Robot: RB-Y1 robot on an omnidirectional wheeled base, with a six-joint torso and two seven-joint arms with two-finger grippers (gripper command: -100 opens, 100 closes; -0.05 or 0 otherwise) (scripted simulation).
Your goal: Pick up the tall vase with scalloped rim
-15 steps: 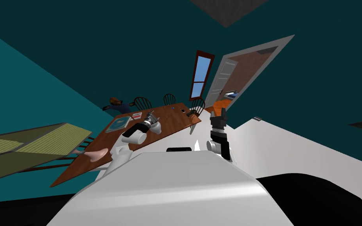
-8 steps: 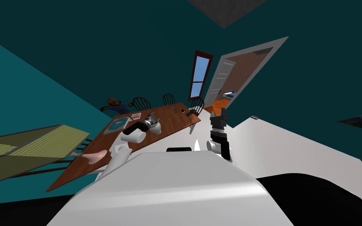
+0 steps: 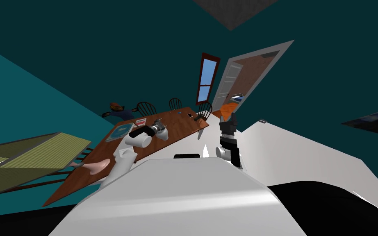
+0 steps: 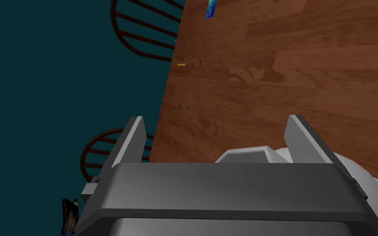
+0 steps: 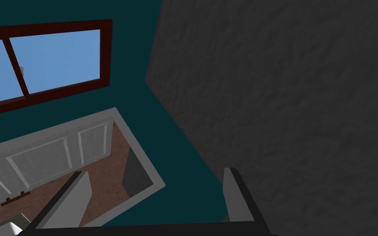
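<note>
On the brown table at my 11 o'clock | pale vase is sitting near the left claw, which is spreading wide | right claw is hanging wide at 1 o'clock | teal walls, spindle chairs ringing the table | book cover too small to read

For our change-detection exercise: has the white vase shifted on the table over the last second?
No. Against the red-and-white paper, the vase keeps its place on the table; only the whole view has turned.
</note>
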